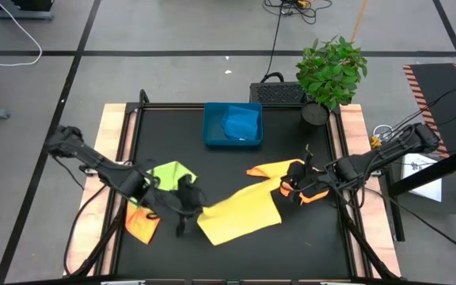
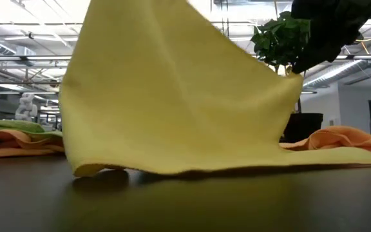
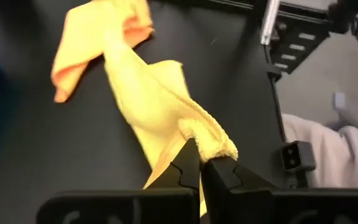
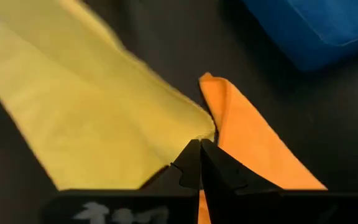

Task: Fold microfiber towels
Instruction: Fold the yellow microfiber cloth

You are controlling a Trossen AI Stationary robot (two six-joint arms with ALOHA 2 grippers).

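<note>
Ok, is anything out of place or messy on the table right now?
Nothing damaged or spilled. The yellow towel is stretched between the left gripper and right gripper, each shut on a corner. An orange towel and green towel lie crumpled, unfolded, on the left; another orange towel is bunched on the right.

We see a black table [image 1: 291,237] with pale wooden strips along its left and right sides. At the far edge of the table, near the middle, stands a blue tray [image 1: 212,134]; it is rectangular and rigid. At the far right corner stands a green plant [image 1: 332,70] in a dark pot [image 1: 315,114], and in the low view its leaves [image 2: 277,37] show behind the table. Just beside the pot, behind the table edge, lies a black box [image 1: 275,93] with a cable [image 1: 275,39] that runs away over the grey floor [image 1: 172,32]. On the floor at the far left lies a white cable [image 1: 14,32].
</note>
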